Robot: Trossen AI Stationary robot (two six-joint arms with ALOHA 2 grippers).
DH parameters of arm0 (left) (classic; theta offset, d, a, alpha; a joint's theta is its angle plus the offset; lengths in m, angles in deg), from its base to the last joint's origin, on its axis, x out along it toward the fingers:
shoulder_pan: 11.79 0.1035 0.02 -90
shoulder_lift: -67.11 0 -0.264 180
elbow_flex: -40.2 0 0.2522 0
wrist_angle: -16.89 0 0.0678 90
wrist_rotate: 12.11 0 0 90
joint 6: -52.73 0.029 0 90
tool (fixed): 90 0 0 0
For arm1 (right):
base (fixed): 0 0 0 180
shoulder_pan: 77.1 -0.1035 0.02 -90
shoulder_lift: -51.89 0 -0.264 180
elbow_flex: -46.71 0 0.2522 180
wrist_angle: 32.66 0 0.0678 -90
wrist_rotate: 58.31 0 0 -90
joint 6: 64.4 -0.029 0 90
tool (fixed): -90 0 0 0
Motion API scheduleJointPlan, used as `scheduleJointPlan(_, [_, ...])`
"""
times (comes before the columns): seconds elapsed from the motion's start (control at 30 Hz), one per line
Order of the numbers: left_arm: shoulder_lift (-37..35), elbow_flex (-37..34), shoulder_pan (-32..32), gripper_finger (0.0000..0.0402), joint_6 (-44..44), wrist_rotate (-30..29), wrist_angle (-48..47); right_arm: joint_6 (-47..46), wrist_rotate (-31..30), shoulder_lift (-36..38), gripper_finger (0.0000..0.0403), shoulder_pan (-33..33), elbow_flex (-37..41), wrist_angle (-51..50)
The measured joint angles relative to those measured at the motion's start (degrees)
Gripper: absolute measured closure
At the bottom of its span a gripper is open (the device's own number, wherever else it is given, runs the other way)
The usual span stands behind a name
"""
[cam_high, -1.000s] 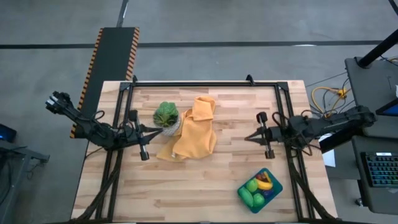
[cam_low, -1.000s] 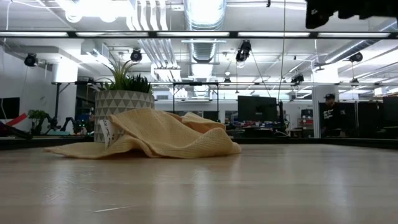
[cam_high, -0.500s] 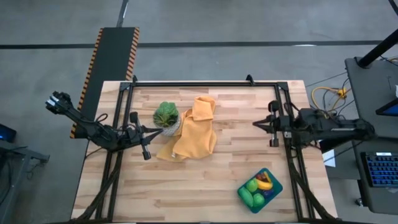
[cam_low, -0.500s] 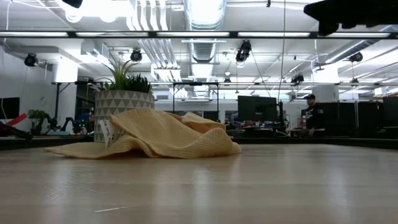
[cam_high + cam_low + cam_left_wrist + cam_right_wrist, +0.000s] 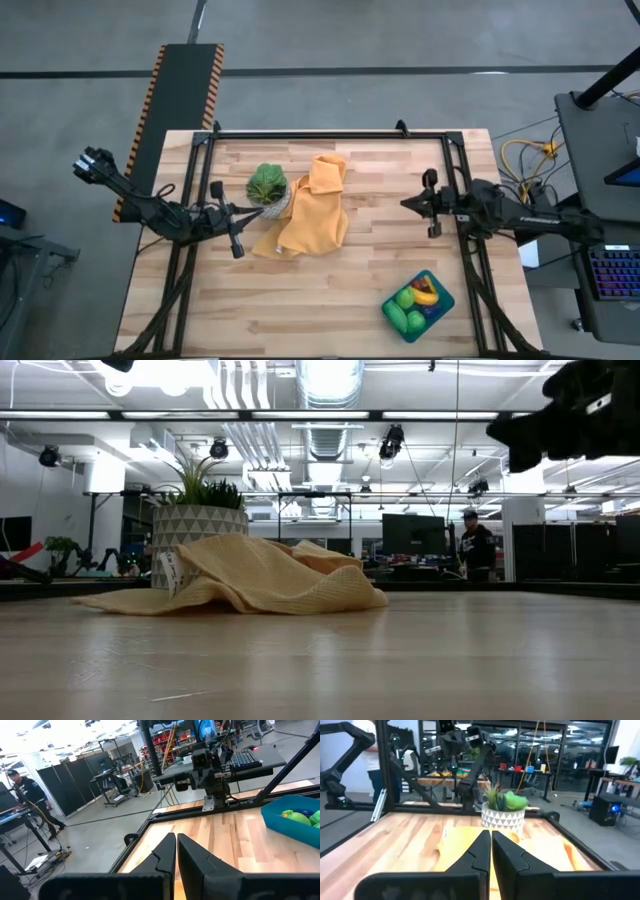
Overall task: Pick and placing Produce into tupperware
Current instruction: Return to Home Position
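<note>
Tupperware (image 5: 447,299) lies diagonal on right arm's side, holding produce (image 5: 408,300); cloth (image 5: 312,212), plant (image 5: 266,184) well apart; left gripper (image 5: 256,209), right gripper (image 5: 404,203) pinched closed, empty.

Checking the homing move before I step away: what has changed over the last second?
The right gripper, jaws shut, moved a little up in the high view as its arm folded back, and sank lower in the low view. A person behind walked left. The left gripper, tupperware, cloth and plant stayed put.
</note>
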Motion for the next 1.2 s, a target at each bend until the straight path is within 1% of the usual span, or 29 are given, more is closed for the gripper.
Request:
scheduleJointPlan(0.17, [-0.1, 0.0, 0.2, 0.0400, 0.0, 0.0, 0.0, -0.9, 0.6, 0.1, 0.0394, 0.0, 4.2, 3.6])
scheduleJointPlan(0.27, [-0.2, 0.0, 0.2, 0.0400, 0.0, 0.0, 0.0, 0.2, 2.7, 0.0, 0.0394, -0.7, 4.2, 5.1])
scheduleJointPlan(0.4, [-0.3, -0.1, 0.3, 0.0400, 0.0, 0.0, 0.0, 1.4, 2.8, 0.1, 0.0394, -0.9, 4.2, 3.1])
scheduleJointPlan(0.47, [-0.3, -0.3, 0.3, 0.0400, 0.0, -0.5, 0.0, 1.2, 3.1, 0.5, 0.0395, -0.9, 4.2, 2.5])
scheduleJointPlan(0.6, [-0.4, -1.0, 0.3, 0.0400, 0.0, -0.8, 0.0, 0.0, 5.7, 1.1, 0.0395, -1.1, 4.2, 2.5])
scheduleJointPlan(0.7, [-0.9, -1.8, 0.3, 0.0400, -0.9, -1.7, 0.0, -1.8, 5.6, 1.4, 0.0394, -3.0, 4.2, 2.5])
scheduleJointPlan(0.8, [-1.8, -3.0, 0.3, 0.0400, -2.2, -2.1, 0.0, -1.7, 2.8, 1.4, 0.0394, -7.0, 4.2, 1.4])
scheduleJointPlan(0.9, [-3.0, -4.2, 0.3, 0.0400, -4.0, -2.1, -0.2, 0.1, -4.5, 2.0, 0.0394, -12.3, 4.2, 1.2])
scheduleJointPlan(1.03, [-4.2, -5.2, 0.3, 0.0400, -4.5, -2.1, 0.0, 3.5, -10.3, 4.0, 0.0394, -18.2, 4.2, 1.2])
scheduleJointPlan(1.1, [-4.9, -5.7, 0.3, 0.0400, -4.6, -2.1, 0.0, 4.9, -12.3, 5.5, 0.0394, -20.0, 4.2, 0.6])
scheduleJointPlan(1.2, [-5.8, -6.8, 0.3, 0.0400, -5.2, -2.1, 0.0, 5.5, -12.8, 7.7, 0.0394, -21.4, 4.1, -1.7])
